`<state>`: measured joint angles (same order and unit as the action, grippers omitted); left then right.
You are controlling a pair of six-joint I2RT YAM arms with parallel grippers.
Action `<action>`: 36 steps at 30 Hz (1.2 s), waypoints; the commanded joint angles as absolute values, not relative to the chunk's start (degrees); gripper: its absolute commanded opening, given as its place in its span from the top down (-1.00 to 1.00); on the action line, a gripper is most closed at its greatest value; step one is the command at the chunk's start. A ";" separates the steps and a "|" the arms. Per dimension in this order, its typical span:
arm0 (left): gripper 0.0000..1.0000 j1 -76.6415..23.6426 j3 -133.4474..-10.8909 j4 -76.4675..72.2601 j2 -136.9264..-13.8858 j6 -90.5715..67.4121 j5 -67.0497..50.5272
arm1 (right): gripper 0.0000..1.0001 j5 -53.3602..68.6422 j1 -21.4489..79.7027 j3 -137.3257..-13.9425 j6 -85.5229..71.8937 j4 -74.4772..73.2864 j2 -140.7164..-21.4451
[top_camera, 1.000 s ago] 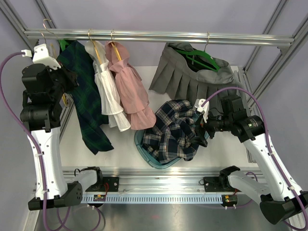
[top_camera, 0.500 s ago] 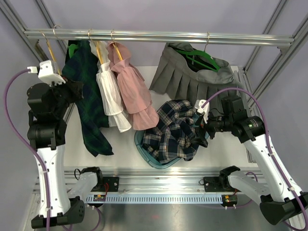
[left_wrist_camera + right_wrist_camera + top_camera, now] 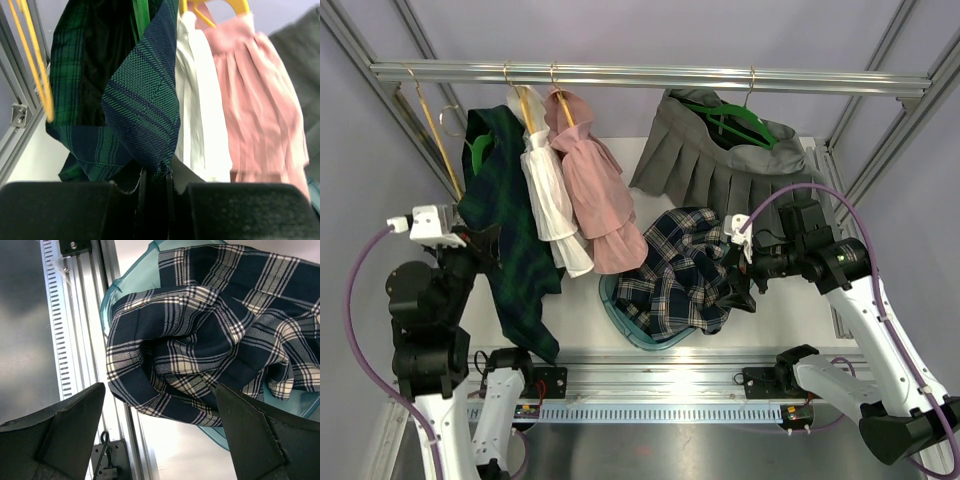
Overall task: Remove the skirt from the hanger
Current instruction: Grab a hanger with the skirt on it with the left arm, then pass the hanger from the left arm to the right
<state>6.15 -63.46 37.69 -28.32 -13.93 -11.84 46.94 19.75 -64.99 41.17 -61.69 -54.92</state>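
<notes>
The dark green and navy plaid skirt [image 3: 508, 235] is held up at the left by my left gripper, off the rail, still on a green hanger [image 3: 476, 150] whose end shows at its top. My left gripper [image 3: 480, 246] is shut on the skirt's lower left edge. In the left wrist view the fabric [image 3: 142, 100] runs down into the shut left gripper [image 3: 155, 176], with the green hanger [image 3: 141, 20] above. My right gripper [image 3: 741, 268] stands open beside the basket; in its wrist view the right gripper [image 3: 160, 390] is wide, with nothing held.
A bare yellow hanger [image 3: 438, 140] hangs left of the skirt. White [image 3: 550, 200] and pink [image 3: 595, 190] dresses hang beside it, and a grey pleated skirt [image 3: 720, 170] hangs on the right of the rail [image 3: 640, 75]. A teal basket [image 3: 620, 310] holds a navy-white plaid garment [image 3: 210, 330].
My left arm has dropped down toward the near edge, dragging the green plaid skirt lower and to the right. The yellow hanger now hangs bare. The right arm has stayed put.
</notes>
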 commanded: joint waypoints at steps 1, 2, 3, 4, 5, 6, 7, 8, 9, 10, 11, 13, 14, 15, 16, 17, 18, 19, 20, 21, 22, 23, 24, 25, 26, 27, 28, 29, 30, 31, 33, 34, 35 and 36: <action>1.00 6.15 -61.27 26.19 -21.56 -8.63 -18.09 | -0.99 51.76 19.42 -68.46 49.03 -65.56 -55.11; 1.00 6.15 -61.00 26.80 -20.40 -7.48 -18.28 | -0.99 52.29 19.42 -68.81 50.35 -67.22 -55.19; 1.00 6.15 -61.17 27.68 -19.17 -4.51 -18.11 | -0.99 53.69 19.42 -69.51 52.80 -68.11 -55.37; 1.00 6.15 -61.43 28.64 -18.29 -2.74 -18.45 | -0.99 54.22 19.42 -69.87 53.95 -68.99 -55.63; 1.00 6.15 -61.87 30.65 -16.63 -0.72 -19.07 | -0.99 55.53 19.42 -70.31 55.27 -70.82 -55.90; 1.00 6.15 -62.22 31.46 -15.83 3.04 -19.42 | -0.99 56.24 19.42 -71.18 56.33 -71.54 -56.16; 1.00 6.15 -63.10 32.25 -15.12 4.90 -20.82 | -0.99 56.86 19.51 -71.63 58.08 -72.33 -56.86; 1.00 6.07 -63.45 33.73 -14.33 6.92 -21.79 | -0.99 57.30 19.51 -72.15 58.79 -73.47 -57.39; 1.00 6.06 -63.81 34.36 -13.20 9.81 -22.75 | -0.99 58.44 19.51 -73.29 59.49 -74.00 -57.83; 1.00 6.15 -64.68 34.97 -12.57 11.24 -24.07 | -0.99 59.06 19.42 -73.91 60.89 -74.70 -58.70; 1.00 6.15 -65.30 36.63 -12.31 12.73 -24.87 | -0.99 59.76 19.42 -74.61 61.87 -76.10 -59.15; 1.00 6.06 -66.79 38.66 -11.78 17.39 -27.41 | -0.99 61.61 19.51 -77.07 64.32 -77.78 -60.46; 1.00 6.06 -68.45 40.67 -11.78 18.36 -28.03 | -0.99 62.31 19.51 -77.95 65.21 -79.44 -60.90; 1.00 6.06 -69.25 41.74 -12.21 20.46 -28.73 | -0.99 63.36 19.51 -79.87 66.00 -80.24 -61.43; 1.00 5.98 -70.21 42.71 -12.48 21.26 -30.05 | -0.99 64.07 19.51 -80.85 67.22 -80.85 -62.39; 1.00 5.89 -72.14 44.72 -12.92 22.14 -31.02 | -0.99 64.51 19.51 -81.82 67.67 -81.90 -62.84; 1.00 5.80 -73.12 45.61 -13.27 23.71 -32.24 | -0.99 65.73 19.42 -83.83 67.94 -82.44 -63.19; 1.00 5.54 -74.17 47.44 -14.58 24.25 -34.95 | -0.99 66.26 19.51 -84.89 68.11 -82.79 -64.15; 1.00 5.54 -76.53 48.50 -15.29 24.95 -36.29 | -0.99 67.49 19.51 -85.95 68.12 -83.32 -64.60; 1.00 5.54 -78.21 49.82 -16.08 26.27 -37.52 | -0.99 68.11 19.42 -88.05 67.85 -83.49 -65.12; 1.00 5.36 -79.61 50.97 -17.82 26.71 -39.36 | -0.99 68.55 19.51 -89.11 67.76 -83.76 -66.08; 1.00 5.19 -81.02 53.24 -18.62 27.24 -40.42 | -0.99 69.08 19.42 -90.25 67.68 -84.46 -66.70; 1.00 5.10 -84.25 54.48 -19.50 28.38 -41.13 | -0.99 70.04 19.51 -92.26 67.15 -84.81 -67.14; 1.00 5.01 -85.77 56.67 -20.29 28.91 -41.65 | -0.99 70.40 19.51 -93.16 66.89 -84.90 -68.19; 1.00 4.92 -87.35 57.56 -21.52 29.44 -42.01 | -0.99 70.75 19.51 -93.95 66.71 -85.34 -68.55; 1.00 4.92 -89.45 58.44 -22.06 30.31 -42.19 | -0.99 71.45 19.51 -95.43 66.19 -85.34 -69.16; 1.00 4.66 -90.43 59.32 -22.41 30.50 -42.88 | -0.99 71.80 19.60 -95.97 66.01 -85.25 -69.52; 1.00 4.48 -91.05 59.59 -23.11 30.59 -43.33 | -0.99 72.07 19.51 -96.59 65.83 -85.25 -69.78; 1.00 4.40 -91.32 59.59 -23.38 30.24 -43.77 | -0.99 72.77 19.51 -97.72 65.40 -85.25 -70.05; 1.00 4.39 -91.14 59.24 -23.55 30.06 -44.99 | -0.99 73.12 19.60 -98.43 65.39 -85.17 -70.57; 1.00 4.39 -89.75 58.54 -23.73 29.01 -47.10 | -0.99 74.00 19.95 -100.27 65.13 -85.08 -71.36; 1.00 4.39 -87.91 57.93 -23.82 28.83 -47.81 | -0.99 74.18 20.30 -100.89 64.78 -84.99 -71.63; 1.00 4.39 -86.67 57.57 -23.82 28.74 -48.68 | -0.99 74.35 20.56 -101.51 64.34 -84.21 -71.80; 1.00 4.48 -85.62 57.31 -23.91 28.57 -49.47 | -0.99 74.27 21.78 -102.73 63.03 -83.76 -72.24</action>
